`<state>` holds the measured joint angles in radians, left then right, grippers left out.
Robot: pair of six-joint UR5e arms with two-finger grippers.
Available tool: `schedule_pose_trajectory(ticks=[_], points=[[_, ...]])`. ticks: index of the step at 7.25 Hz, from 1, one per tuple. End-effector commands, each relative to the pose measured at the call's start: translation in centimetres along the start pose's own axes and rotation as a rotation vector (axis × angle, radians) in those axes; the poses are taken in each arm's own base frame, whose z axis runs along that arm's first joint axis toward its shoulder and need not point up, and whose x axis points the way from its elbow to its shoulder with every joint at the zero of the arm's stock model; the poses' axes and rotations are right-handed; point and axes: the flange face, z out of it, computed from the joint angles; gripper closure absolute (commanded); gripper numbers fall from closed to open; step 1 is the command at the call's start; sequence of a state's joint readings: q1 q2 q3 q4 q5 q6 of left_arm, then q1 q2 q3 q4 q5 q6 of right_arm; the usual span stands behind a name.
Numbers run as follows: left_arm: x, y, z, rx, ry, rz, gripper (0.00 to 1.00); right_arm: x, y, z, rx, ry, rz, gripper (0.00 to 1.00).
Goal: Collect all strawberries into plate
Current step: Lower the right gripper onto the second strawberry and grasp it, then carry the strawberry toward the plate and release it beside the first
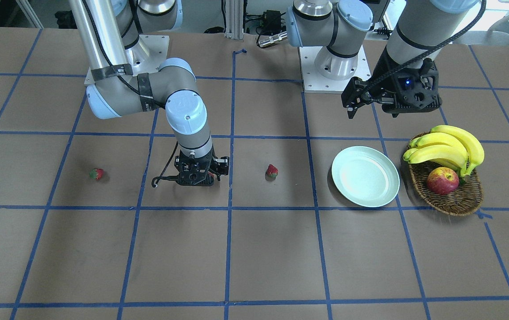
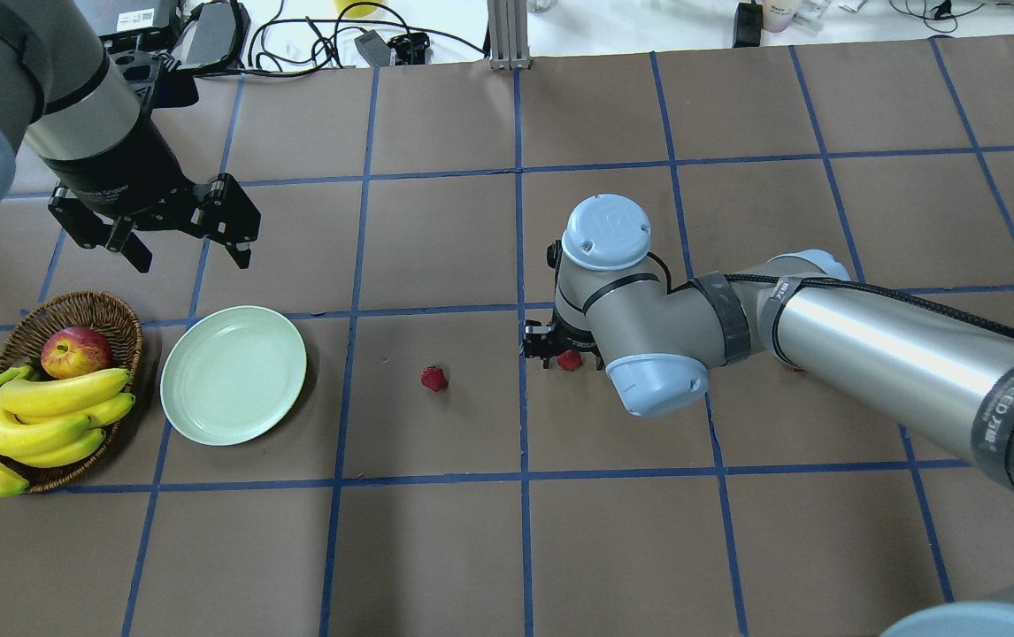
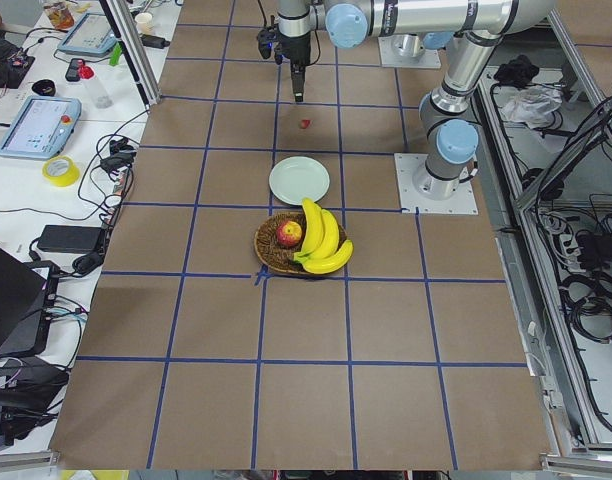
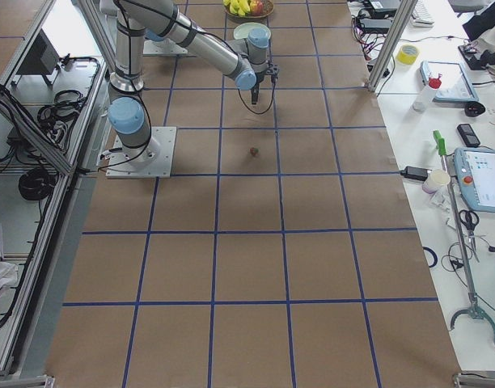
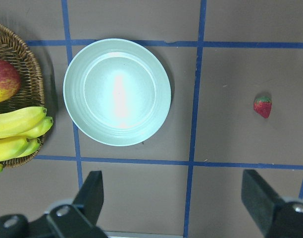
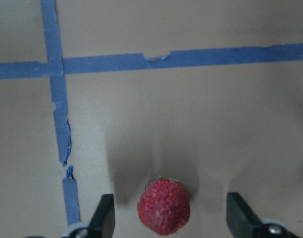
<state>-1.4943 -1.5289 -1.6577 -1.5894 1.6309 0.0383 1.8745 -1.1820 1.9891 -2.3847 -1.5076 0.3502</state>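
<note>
Right wrist-mounted view is showing you the right gripper [image 6: 172,218] sitting low over the table, jaws spread wide. Its fingers [image 6: 104,215] are flanking the first strawberry [image 6: 163,206] without touching it. Your left gripper [image 5: 176,196] is hanging wide open too, gripping nothing, up above the table near the mint-green plate [image 5: 117,91]. The second strawberry [image 2: 434,379] is lying on the brown table [image 2: 436,548] between the right gripper and the plate. The third strawberry [image 1: 96,174] is sitting well apart, beyond the right arm.

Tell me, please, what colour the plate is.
The plate is plain pale mint green, seen best in the left wrist view.
</note>
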Motion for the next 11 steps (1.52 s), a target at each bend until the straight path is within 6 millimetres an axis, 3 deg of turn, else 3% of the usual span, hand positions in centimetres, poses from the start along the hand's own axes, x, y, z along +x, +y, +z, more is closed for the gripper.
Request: schedule_pose_trajectory(ticks=[1,2,3,5,7,8,9,10,11], points=[[0.0,0.0,0.0,0.001,0.0,0.0,0.0,-0.1,0.0,-0.1,0.002,-0.007,0.001,1.0],[-0.1,0.0,0.0,0.001,0.002,0.0,0.0,-0.3,0.0,-0.7,0.012,-0.012,0.003,1.0],[-0.1,-0.1,0.0,0.002,0.002,0.0,0.0,-1.8,0.0,-2.1,0.042,-0.027,0.034,1.0],[-0.2,-0.4,0.1,0.005,0.0,-0.004,0.0,-9.1,3.2,-3.5,0.063,-0.054,0.084,1.0],[-0.1,-0.4,0.1,0.011,0.0,-0.002,0.0,-12.2,5.7,-1.0,0.005,-0.082,0.123,1.0],[-0.1,-0.4,0.0,0.013,0.0,-0.001,0.0,-12.4,5.6,0.0,0.0,-0.079,0.121,1.0],[-0.1,-0.4,0.1,0.011,0.001,-0.001,0.0,-12.5,5.6,0.3,-0.002,-0.079,0.122,0.83],[-0.1,-0.4,0.0,0.013,0.001,-0.001,0.0,-12.4,5.5,0.4,0.005,-0.075,0.124,0.33],[-0.2,-0.4,0.0,0.013,0.0,-0.002,0.0,-12.6,5.2,-0.2,0.014,-0.082,0.127,0.0]])
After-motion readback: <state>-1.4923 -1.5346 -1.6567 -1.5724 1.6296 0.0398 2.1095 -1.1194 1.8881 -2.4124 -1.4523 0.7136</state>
